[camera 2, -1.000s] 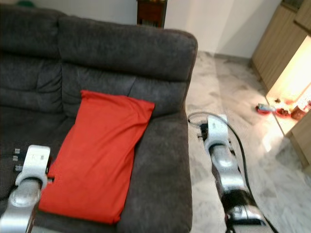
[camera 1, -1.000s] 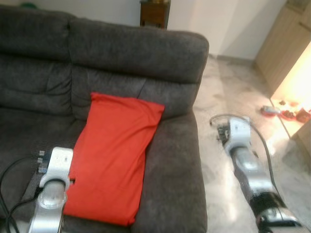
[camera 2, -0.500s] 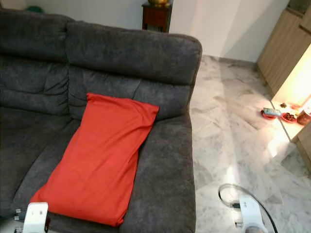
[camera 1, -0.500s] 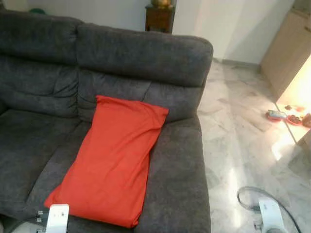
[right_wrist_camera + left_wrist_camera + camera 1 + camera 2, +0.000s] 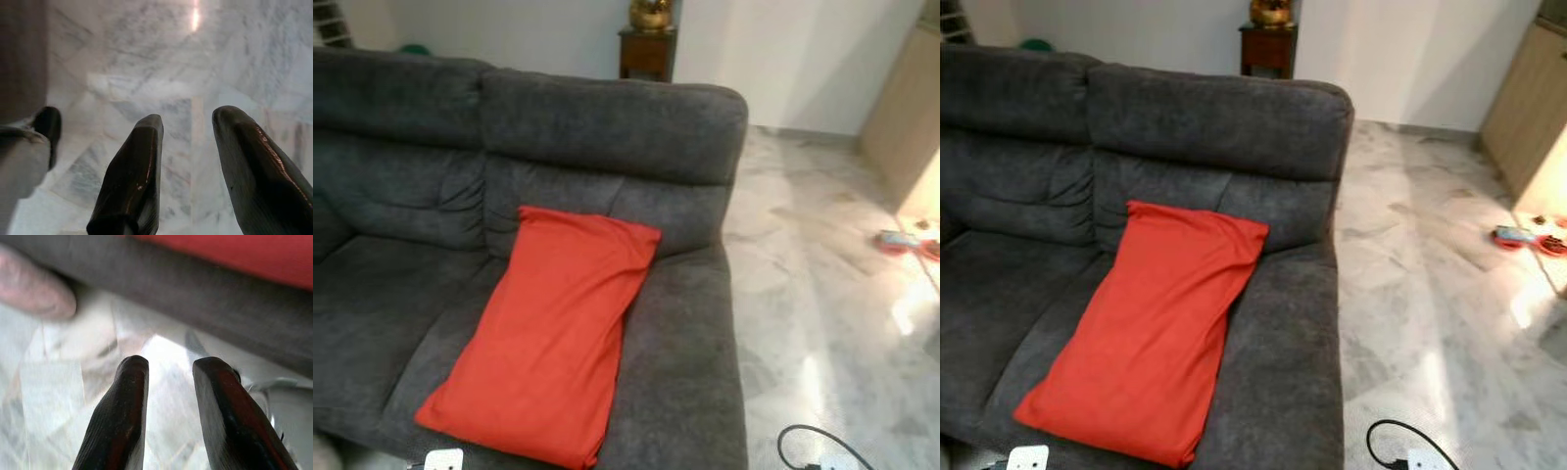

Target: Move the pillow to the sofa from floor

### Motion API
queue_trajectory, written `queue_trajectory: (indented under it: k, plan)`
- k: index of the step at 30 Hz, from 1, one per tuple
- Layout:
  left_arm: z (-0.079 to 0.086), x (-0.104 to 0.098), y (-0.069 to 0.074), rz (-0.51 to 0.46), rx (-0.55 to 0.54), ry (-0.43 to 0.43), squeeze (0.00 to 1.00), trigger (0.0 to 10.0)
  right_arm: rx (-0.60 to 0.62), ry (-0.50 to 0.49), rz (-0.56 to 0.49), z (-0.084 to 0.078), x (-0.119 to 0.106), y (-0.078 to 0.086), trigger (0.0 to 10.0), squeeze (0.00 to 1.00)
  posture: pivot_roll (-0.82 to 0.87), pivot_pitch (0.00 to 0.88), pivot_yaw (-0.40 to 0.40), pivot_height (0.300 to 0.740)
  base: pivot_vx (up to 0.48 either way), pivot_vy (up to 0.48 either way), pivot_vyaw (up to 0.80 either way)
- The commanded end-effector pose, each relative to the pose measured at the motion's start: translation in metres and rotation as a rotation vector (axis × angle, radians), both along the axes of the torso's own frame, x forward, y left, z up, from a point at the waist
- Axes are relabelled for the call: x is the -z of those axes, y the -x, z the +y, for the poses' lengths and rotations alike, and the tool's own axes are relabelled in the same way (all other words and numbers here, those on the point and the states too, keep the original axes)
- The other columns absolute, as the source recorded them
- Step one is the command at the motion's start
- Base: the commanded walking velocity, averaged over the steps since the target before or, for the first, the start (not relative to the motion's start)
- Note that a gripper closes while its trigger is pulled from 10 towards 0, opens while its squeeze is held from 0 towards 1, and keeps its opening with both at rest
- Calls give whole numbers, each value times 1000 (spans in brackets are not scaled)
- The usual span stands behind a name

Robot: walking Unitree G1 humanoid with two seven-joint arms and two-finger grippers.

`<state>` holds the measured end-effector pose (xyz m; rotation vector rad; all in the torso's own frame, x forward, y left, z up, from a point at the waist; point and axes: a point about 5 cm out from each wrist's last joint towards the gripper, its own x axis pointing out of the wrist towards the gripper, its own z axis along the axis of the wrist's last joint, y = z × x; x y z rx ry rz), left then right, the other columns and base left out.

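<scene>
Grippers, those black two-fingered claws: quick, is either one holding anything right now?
Left gripper: open, holding nothing, pointing at the pale marble floor.
Right gripper: open, holding nothing, above the same floor.

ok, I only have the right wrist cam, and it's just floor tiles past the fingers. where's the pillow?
Observer: The red pillow lies on the sofa seat, with its top end against the backrest.
Operator: Left gripper holding anything?
Observer: No. The left gripper is open and empty, aimed at the floor below the sofa's front edge.
Operator: Anything else on the floor?
Observer: A few small items near the wooden cabinet on the right, too small to identify.
</scene>
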<state>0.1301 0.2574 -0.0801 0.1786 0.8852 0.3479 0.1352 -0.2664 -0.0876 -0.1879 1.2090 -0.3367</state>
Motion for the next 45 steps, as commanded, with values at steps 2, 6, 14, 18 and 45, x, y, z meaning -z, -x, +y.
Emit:
queue_trajectory:
  k: [2,6,14,18,45]
  plan:
    - [0,0,-5,-14,12,13,0,10000,8,-12,-9,0,0,-1,10000,0,137,0,-78,740,0,0,0]
    - [-1,1,-4,-10,21,14,0,10000,6,-28,-20,3,0,-3,10000,0,135,0,-75,740,0,0,0]
    - [-7,3,-3,-15,33,27,0,10000,-14,-41,-20,7,1,-5,10000,0,140,0,-83,740,0,0,0]
    - [-9,4,-4,-17,35,31,0,10000,-19,-42,-26,6,0,-6,10000,0,140,0,-86,740,-120,0,0]
    - [-14,5,-7,-2,59,16,0,10000,-46,-39,-8,2,1,1,10000,0,136,0,-93,740,-234,0,0]
